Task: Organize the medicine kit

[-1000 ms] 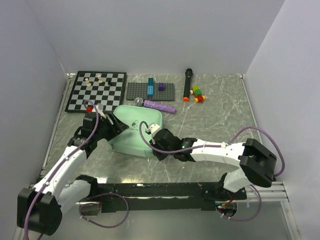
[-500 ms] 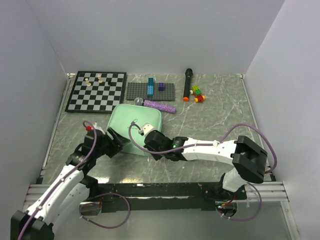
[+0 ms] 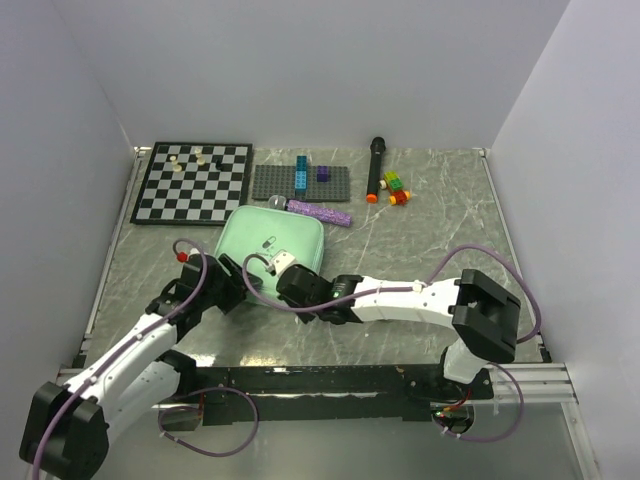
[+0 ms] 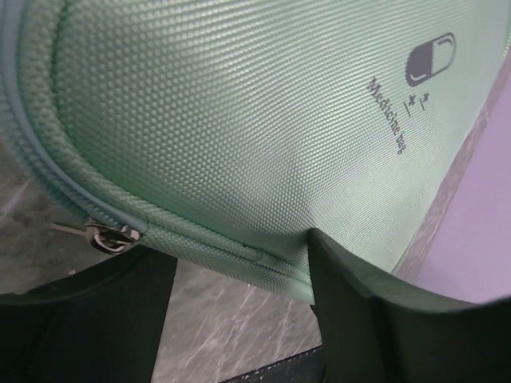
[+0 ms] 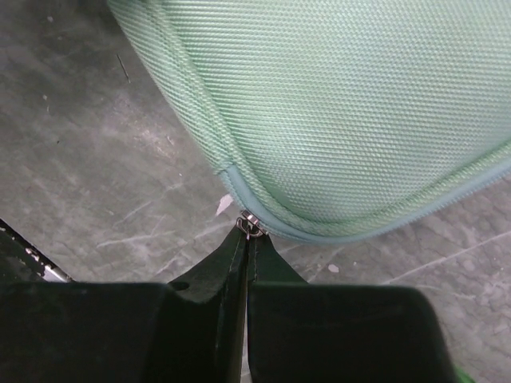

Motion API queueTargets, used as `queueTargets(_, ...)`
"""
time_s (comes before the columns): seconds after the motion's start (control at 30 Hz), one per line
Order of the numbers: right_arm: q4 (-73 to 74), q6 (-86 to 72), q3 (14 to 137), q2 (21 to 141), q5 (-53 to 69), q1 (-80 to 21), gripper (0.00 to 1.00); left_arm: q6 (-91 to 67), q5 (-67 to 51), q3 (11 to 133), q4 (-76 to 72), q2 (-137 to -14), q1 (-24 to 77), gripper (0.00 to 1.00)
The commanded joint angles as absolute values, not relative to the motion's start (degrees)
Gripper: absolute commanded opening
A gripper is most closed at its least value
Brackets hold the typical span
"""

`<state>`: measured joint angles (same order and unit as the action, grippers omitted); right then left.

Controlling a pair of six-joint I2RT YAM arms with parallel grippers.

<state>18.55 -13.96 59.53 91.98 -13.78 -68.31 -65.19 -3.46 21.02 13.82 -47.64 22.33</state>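
Zip travel not yet begun: right end effector [image 5: 247, 239], clamped on zip pull [image 5: 250, 224], has stayed at kit [image 3: 268, 240] near right corner; left end effector [image 4: 235, 255], wide, has drawn nearer, straddling corner.

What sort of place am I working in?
Probably a lab test cell: plain white walls box in the table, with unrelated props, a chessboard and studded plate, behind the medicine kit.

Mint-green medicine kit [image 3: 268, 243]: zip case flat, logo lid up, seemingly zipped shut, left of centre.
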Motion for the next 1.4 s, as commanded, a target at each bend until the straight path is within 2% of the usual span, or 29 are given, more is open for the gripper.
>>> queueTargets(0.0, 17.49, -13.01, 63.19, 93.34, -13.27, -69.61, 0.0, -65.92, -1.32, 22.94, 5.54, -51.94, 22.41, 0.6)
queueTargets(0.13, 18.02, -13.1, 61.88, 92.38, -15.11, -69.43, 0.0, -64.17, -0.18, 21.71, 5.54, -53.0, 22.06, 0.41)
queueTargets(0.33, 18.72, -12.57, 56.35, 88.16, -18.27, -67.77, 0.0, -59.25, -0.44, 23.46, 6.85, -56.68, 19.34, 0.01)
queueTargets(0.6, 20.56, -15.72, 50.71, 82.44, -17.76, -61.18, 0.0, -49.58, -3.86, 30.14, 10.71, -63.36, 12.05, 0.01)
queueTargets(0.77, 22.59, -21.17, 52.47, 85.16, -19.95, -53.63, 0.0, -44.74, -5.89, 35.15, 13.8, -66.44, 9.49, 0.01)
queueTargets(1.0, 19.08, -27.33, 55.19, 88.76, -22.67, -42.99, 0.0, -42.8, -6.85, 35.51, 13.63, -67.5, 8.88, 0.01)
queueTargets(1.13, 16.52, -25.57, 55.73, 90.44, -25.48, -42.71, 0.0, -42.71, -7.12, 34.98, 13.45, -68.2, 8.44, 0.01)
queueTargets(1.27, 13.72, -25.14, 50.11, 85.01, -23.65, -43.41, 0.0, -42.19, -7.03, 35.86, 13.36, -68.81, 7.47, 0.01)
queueTargets(1.37, 17.04, -24.44, 47.82, 81.22, -27.23, -47.97, 0.0, -41.14, -7.03, 38.22, 13.45, -71.09, 6.51, 0.01)
